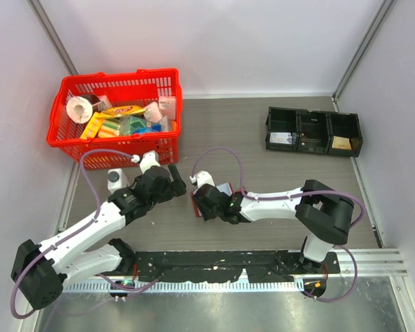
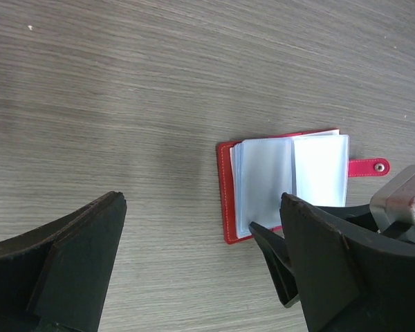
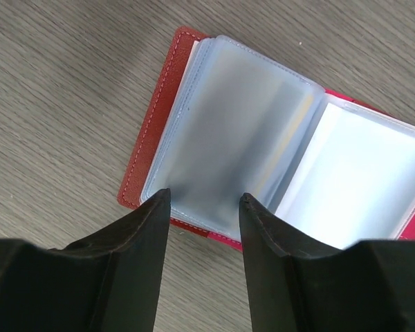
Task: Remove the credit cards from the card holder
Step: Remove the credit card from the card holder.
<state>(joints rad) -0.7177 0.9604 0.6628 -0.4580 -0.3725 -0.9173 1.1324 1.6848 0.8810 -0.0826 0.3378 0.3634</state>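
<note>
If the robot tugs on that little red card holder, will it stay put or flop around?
The card holder looks small and thin and lies open on the table, so a pull would probably drag it along. Its clear sleeves fan up in curves, so they likely bend and flop. They look glossy, perhaps slippery for the right fingers.

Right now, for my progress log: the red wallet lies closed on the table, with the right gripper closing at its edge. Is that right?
Not quite. The wallet lies open, not closed: the left wrist view shows its pale sleeves spread and the snap tab sticking out. The rest holds: it is on the table, with the right gripper closing at its edge.
</note>
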